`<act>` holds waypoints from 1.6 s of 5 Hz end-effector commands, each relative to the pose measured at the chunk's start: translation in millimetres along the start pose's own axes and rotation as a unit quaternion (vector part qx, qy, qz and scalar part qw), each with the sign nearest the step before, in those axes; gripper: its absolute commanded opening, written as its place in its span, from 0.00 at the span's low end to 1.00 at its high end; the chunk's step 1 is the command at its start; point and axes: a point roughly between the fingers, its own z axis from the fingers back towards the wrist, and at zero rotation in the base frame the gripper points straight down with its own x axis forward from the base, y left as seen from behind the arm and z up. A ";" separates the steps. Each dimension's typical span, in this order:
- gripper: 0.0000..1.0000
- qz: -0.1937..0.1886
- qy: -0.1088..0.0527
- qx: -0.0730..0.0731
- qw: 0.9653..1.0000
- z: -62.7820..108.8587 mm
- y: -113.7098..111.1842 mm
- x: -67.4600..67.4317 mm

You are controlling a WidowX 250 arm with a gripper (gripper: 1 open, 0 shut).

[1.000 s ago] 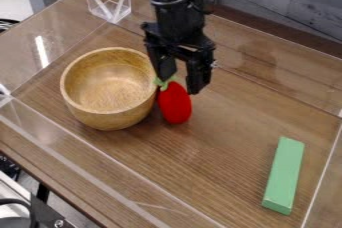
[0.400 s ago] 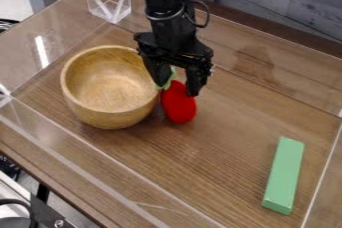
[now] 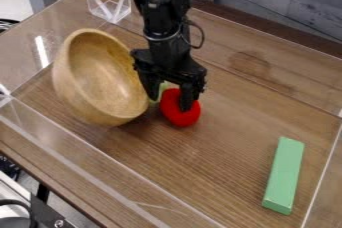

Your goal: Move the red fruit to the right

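Here the red fruit [image 3: 182, 113] sits on the table [image 3: 241, 162] at the frame's center, just right of the wooden bowl [image 3: 96, 77]. The end effector [image 3: 170, 94] points down over it, fingers spread apart and straddling its top (contact unclear). The bowl is tipped up on its side, pressed by the left finger. A green block [image 3: 283, 175] lies at lower right.

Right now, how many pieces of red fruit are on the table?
1. The red fruit sits just right of the tilted wooden bowl, under the open gripper. The bowl's far side might hide something.
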 end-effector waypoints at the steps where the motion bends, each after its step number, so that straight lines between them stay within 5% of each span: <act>1: 0.00 -0.028 -0.004 0.000 1.000 -2.0 0.1 1.6; 3: 0.00 -0.019 -0.003 -0.006 1.000 -1.6 -2.6 7.1; 5: 0.00 -0.085 0.003 -0.018 0.996 10.6 -12.5 0.6; 6: 0.00 -0.070 0.002 -0.021 0.997 8.9 -21.0 -4.7; 7: 1.00 -0.059 0.003 -0.021 0.998 6.2 -25.8 -7.8; 8: 0.00 -0.041 0.003 -0.021 0.999 1.5 -20.6 -8.9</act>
